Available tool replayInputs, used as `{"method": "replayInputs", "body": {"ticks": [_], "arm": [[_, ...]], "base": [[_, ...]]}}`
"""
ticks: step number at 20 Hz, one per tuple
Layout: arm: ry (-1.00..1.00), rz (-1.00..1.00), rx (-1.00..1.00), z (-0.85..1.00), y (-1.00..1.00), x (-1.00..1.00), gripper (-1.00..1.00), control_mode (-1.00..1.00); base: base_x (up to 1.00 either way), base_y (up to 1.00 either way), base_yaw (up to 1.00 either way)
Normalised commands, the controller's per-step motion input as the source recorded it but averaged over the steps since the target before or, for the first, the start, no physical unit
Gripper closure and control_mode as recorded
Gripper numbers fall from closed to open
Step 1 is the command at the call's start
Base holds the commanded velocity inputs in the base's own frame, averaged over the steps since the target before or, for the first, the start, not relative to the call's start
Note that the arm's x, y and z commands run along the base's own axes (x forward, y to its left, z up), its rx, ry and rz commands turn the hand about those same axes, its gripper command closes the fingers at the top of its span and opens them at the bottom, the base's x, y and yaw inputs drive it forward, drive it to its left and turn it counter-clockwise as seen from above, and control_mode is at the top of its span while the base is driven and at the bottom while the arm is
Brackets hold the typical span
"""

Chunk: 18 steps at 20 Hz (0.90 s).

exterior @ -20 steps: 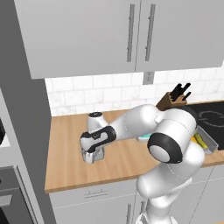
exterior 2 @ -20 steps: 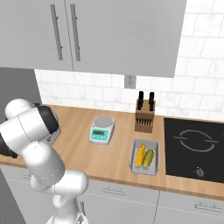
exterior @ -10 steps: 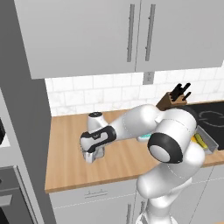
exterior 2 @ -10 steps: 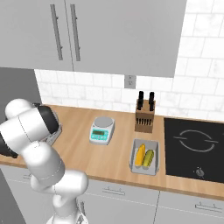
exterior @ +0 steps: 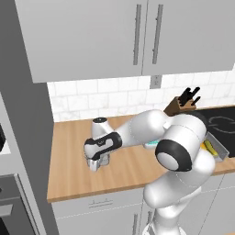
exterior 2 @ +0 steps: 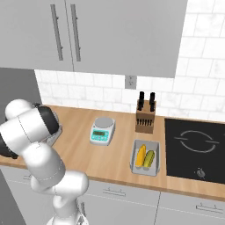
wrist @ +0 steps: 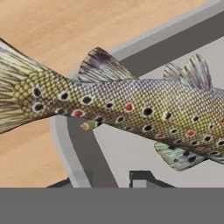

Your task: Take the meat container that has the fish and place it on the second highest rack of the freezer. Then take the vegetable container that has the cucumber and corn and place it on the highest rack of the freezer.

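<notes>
change: our gripper point(exterior: 95, 163) is closing from wide open | fingers: pinching the meat container point(wrist: 76, 146) wall | container: sitting on the counter point(exterior: 73, 176) — fish point(wrist: 131, 107) inside | meaning: we are gripping, lift comes next

The fish point(wrist: 131, 109) is a speckled trout with black and red spots, lying lengthwise across its grey container point(wrist: 70, 144), its tail reaching past the rim over the wooden tabletop point(exterior 2: 110, 154). The second grey container point(exterior 2: 145, 158) sits flat beside the cooktop, holding a yellow corn cob point(exterior 2: 141, 156) and a green cucumber point(exterior 2: 149, 158) side by side.
</notes>
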Motion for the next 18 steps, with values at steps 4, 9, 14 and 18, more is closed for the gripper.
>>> {"method": "replayInputs", "body": {"ticks": [4,9,14,18], "arm": [[0.00,0.00,0.00,0.00,-0.01,-0.17,1.00,-1.00],[-0.02,0.04,-0.01,0.13,-0.20,-0.29,1.00,-1.00],[-0.01,0.10,0.00,0.30,-0.52,-0.08,1.00,-1.00],[0.00,0.13,0.00,0.38,-0.64,0.00,1.00,-1.00]], "base": [[0.00,0.00,0.00],[0.00,0.00,0.00],[0.00,0.00,0.00],[0.00,0.00,0.00]]}}
